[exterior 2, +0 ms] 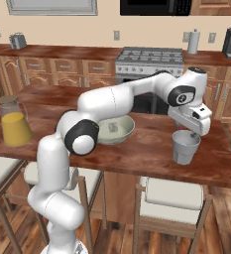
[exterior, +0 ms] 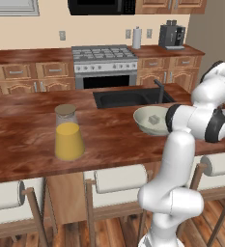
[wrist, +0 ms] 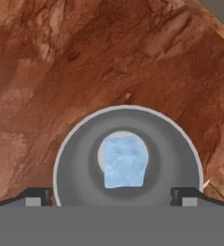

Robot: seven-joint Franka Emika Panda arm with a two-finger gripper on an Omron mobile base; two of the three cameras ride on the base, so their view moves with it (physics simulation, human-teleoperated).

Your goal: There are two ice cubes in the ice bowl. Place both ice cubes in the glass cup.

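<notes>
Fingers [wrist: 37,196] stand wide apart and empty, one at each side of the glass cup's [wrist: 128,158] rim, with the gripper [exterior 2: 188,134] poised just above the cup on the right part of the worktop [exterior 2: 137,149]. Down inside the cup lies one pale blue ice cube [wrist: 125,161], resting on its round bottom. The ice bowl [exterior 2: 116,130] sits to the left of the cup, well apart from it, and a second ice cube [exterior: 153,120] lies inside it. Far to the left stands a cork-lidded carafe [exterior: 68,133] of orange juice. The worktop is a long island of reddish-brown marbled stone with a black sink [exterior: 128,98] and a dark faucet [exterior: 160,90] set into its far side. White-cushioned stools [exterior: 119,179] are tucked under its near edge, over a wooden plank floor [exterior 2: 221,233]. Along the far wall run wooden cabinets [exterior: 32,72], a steel range [exterior: 104,60], a paper towel roll [exterior: 136,37] and a coffee machine [exterior: 172,34].
</notes>
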